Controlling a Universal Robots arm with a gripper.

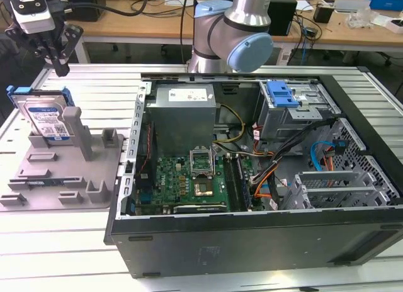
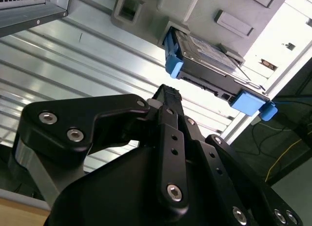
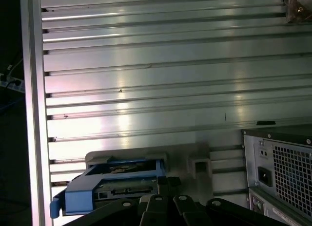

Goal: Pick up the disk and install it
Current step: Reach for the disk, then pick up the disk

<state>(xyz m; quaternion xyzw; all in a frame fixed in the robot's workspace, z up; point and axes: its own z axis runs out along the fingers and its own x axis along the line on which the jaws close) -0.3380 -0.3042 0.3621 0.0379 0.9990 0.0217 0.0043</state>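
Note:
The disk (image 1: 45, 117), a silver drive with a blue-and-white label in a bright blue bracket, stands on edge in a grey holder (image 1: 75, 172) at the exterior view's left. My gripper (image 1: 61, 69) hangs above the disk's top edge, clear of it, shut and with nothing in it. In the second wrist view the gripper (image 2: 168, 93) points at the disk (image 2: 209, 55) with a gap between them. The first wrist view has the disk (image 3: 114, 186) just past the gripper (image 3: 165, 183).
An open computer case (image 1: 252, 241) lies at the exterior view's right. Inside it are a grey power supply box (image 1: 182, 116), a green motherboard (image 1: 189, 179), a drive cage with a blue latch (image 1: 284, 95) and loose cables. A ribbed aluminium table (image 1: 94, 84) lies under everything.

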